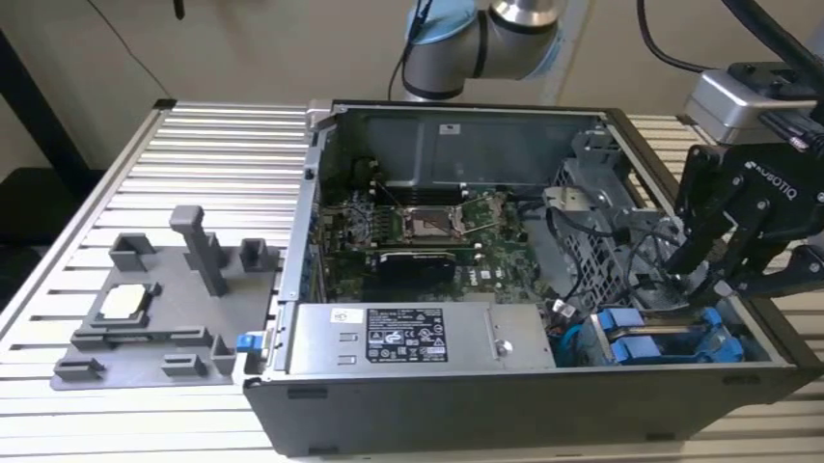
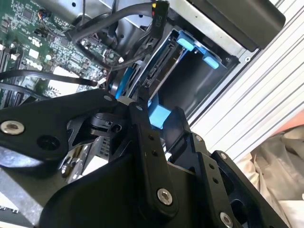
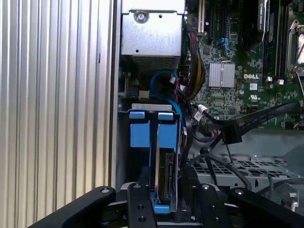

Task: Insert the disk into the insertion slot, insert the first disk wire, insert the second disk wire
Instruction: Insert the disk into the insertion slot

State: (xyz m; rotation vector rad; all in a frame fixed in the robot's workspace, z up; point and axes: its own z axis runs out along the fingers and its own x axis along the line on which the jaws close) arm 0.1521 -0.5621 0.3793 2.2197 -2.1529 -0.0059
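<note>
The disk [image 3: 165, 173] stands edge-on in its blue bracket, sunk into the insertion slot [image 3: 142, 108] of the grey drive cage at the case's front corner, on the exterior view's right. My black gripper [image 3: 165, 190] straddles it, one finger on each side, held above the bracket and clear of it. In the exterior view the gripper [image 1: 711, 289] reaches down over the disk [image 1: 670, 340]. In the second wrist view the blue bracket [image 2: 159, 116] sits between the fingers [image 2: 142, 128]. A loose black wire with a connector [image 3: 232, 135] and a blue wire [image 3: 161, 78] lie beside the cage.
A silver labelled power-supply box [image 1: 405, 338] lies along the case's front, next to the cage. The green motherboard [image 1: 438, 227] fills the case floor, with cable bundles near the cage. A grey fixture plate [image 1: 161, 309] sits on the slatted table at the exterior view's left.
</note>
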